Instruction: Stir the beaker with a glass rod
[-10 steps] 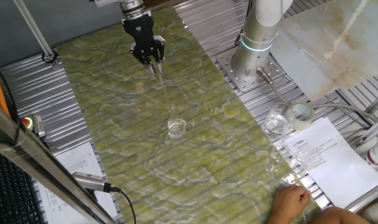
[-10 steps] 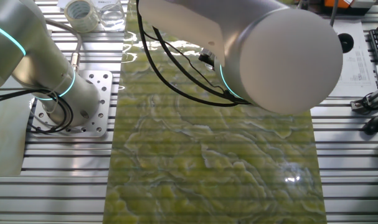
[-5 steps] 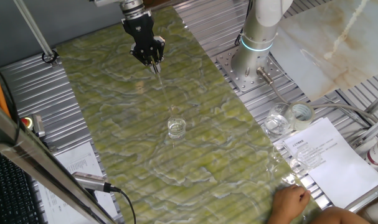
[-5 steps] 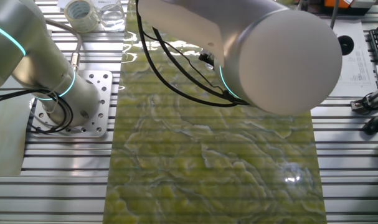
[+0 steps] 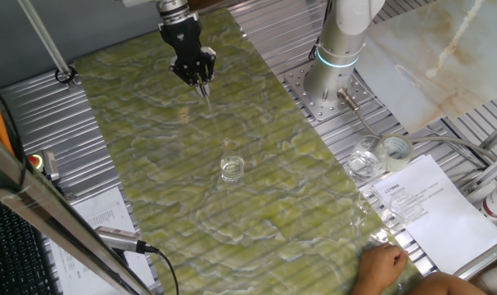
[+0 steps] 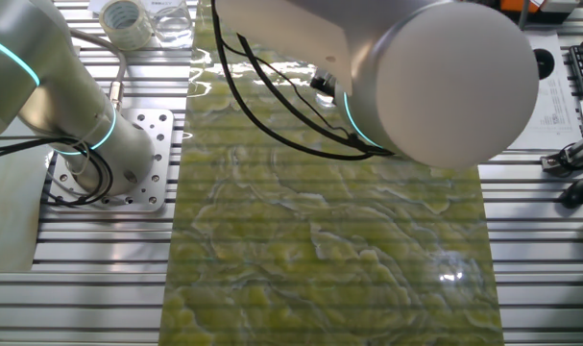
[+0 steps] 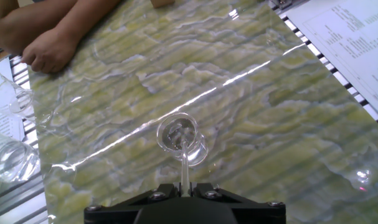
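The small clear beaker (image 5: 232, 167) stands upright in the middle of the green marbled mat (image 5: 150, 123). My gripper (image 5: 201, 80) hangs above and behind it, shut on the top of the thin glass rod (image 5: 214, 119), which slants down toward the beaker. In the hand view the rod (image 7: 184, 165) runs from between my shut fingers (image 7: 184, 185) to the beaker's mouth (image 7: 178, 135); its tip looks to be at or inside the rim. In the other fixed view the arm's body hides the gripper, the rod and the beaker.
Larger glass jars (image 5: 365, 161) and a tape roll (image 5: 395, 149) stand right of the mat by printed papers (image 5: 420, 198). A person's hand (image 5: 383, 264) rests at the mat's near edge, also in the hand view (image 7: 48, 53). The robot base (image 5: 334, 74) is at the back right.
The gripper with the rod has shifted very slightly; in the other fixed view the arm's body has moved a little to the right. The beaker has not moved.
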You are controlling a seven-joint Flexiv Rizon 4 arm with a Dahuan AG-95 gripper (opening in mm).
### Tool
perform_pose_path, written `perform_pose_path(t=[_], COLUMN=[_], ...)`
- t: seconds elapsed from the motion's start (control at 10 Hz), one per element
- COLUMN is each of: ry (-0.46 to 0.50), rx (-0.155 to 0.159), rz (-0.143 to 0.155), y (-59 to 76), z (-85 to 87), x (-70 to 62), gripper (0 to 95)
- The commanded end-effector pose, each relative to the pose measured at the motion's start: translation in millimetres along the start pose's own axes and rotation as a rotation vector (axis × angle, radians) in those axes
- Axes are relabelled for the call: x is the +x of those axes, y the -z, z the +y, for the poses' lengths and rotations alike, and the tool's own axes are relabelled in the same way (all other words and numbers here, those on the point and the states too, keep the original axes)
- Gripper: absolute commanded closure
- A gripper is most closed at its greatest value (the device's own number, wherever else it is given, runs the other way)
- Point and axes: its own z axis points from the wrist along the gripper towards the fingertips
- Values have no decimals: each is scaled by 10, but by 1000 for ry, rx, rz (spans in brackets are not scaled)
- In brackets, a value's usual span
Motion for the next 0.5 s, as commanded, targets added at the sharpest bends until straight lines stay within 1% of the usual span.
perform_pose_path(t=[0.1, 0.5], ry=[-4, -26], rx=[2, 6], rz=[3, 9], y=[3, 22], z=[3, -2], x=[-8, -40], gripper=[950, 950])
